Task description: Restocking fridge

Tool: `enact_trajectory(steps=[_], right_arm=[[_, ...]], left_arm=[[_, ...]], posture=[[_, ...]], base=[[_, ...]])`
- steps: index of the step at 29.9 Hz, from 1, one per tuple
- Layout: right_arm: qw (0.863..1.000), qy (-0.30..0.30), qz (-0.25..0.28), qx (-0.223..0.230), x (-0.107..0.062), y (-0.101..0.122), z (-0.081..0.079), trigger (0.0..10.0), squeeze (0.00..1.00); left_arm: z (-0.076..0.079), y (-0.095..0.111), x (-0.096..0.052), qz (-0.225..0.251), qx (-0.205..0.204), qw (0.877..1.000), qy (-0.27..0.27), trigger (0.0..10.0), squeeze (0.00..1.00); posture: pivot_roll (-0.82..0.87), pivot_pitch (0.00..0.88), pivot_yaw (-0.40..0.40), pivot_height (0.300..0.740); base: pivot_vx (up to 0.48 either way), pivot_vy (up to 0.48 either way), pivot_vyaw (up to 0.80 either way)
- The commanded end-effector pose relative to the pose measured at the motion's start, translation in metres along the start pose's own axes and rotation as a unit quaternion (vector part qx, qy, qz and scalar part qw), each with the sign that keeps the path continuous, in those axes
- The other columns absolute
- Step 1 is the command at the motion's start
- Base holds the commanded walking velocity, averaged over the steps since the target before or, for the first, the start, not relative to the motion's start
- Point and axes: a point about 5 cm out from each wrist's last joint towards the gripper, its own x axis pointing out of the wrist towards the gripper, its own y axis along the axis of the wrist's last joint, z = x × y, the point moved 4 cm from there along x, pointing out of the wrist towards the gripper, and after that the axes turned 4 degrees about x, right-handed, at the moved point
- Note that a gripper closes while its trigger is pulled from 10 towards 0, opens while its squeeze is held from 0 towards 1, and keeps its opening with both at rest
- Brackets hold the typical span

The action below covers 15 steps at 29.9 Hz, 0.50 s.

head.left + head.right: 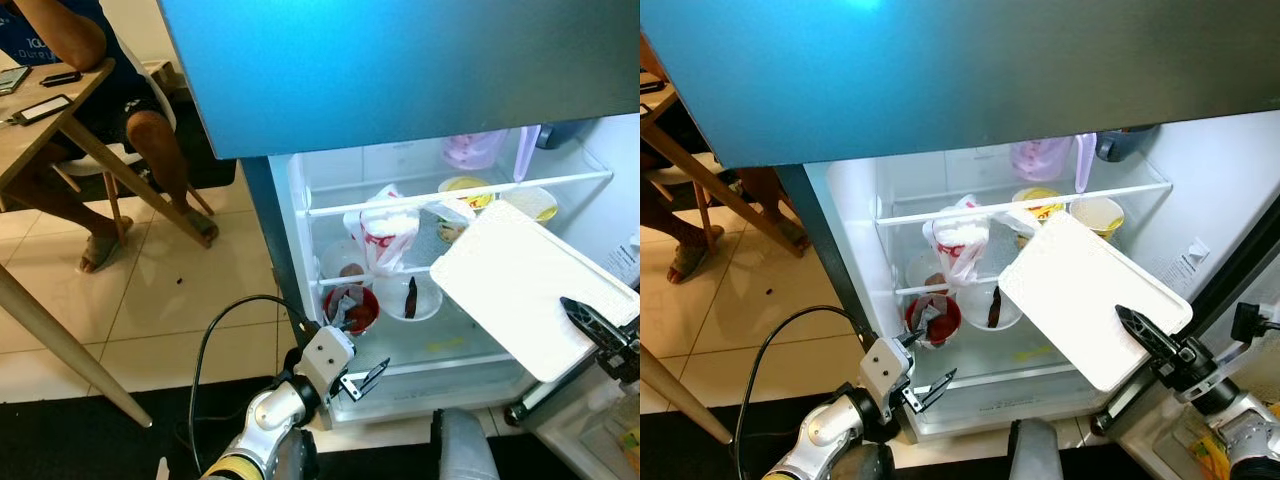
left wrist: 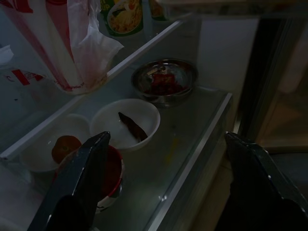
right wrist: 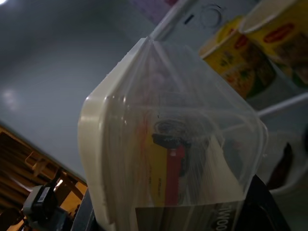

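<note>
— Holding white container (image 1: 520, 290) clenched in our right tool (image 1: 1150, 340), tilted before the fridge (image 1: 330, 205) shelves.
— Left tool (image 1: 365, 381) released, at 6 o'clock below red bowl (image 1: 351, 309).

White container (image 1: 520, 285) hides the fridge's right shelves.

Both eye views look down from above at the open fridge (image 1: 300, 190). The left wrist camera sits close to its lower shelf (image 2: 192, 144); the right wrist camera faces in from the fridge's right side.
</note>
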Motion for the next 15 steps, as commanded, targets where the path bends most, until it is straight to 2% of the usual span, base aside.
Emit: enact_trajectory(steps=[1, 8, 15], right_arm=[[1.0, -0.002, 0.016, 0.009, -0.003, -0.001, 0.0, 10.0, 0.0], [0.996, -0.039, 0.037, 0.07, -0.027, -0.018, 0.011, 10.0, 0.0], [0.99, -0.076, 0.08, 0.091, -0.033, -0.019, 0.021, 10.0, 0.0]], left_arm=[[0.0, -0.002, -0.003, -0.004, 0.009, 1.0, -0.001, 10.0, 0.0], [0.003, -0.001, 0.0, -0.002, 0.008, 1.0, 0.003, 10.0, 0.0], [0.003, -0.001, 0.0, -0.002, 0.009, 1.0, 0.006, 10.0, 0.0]], posture=[[-0.13, 0.0, 0.016, 0.585], [-0.15, 0.0, 0.005, 0.585], [-0.15, 0.0, 0.003, 0.585]], base=[[0.0, 0.0, 0.0], [0.0, 0.0, 0.0], [0.0, 0.0, 0.0]])
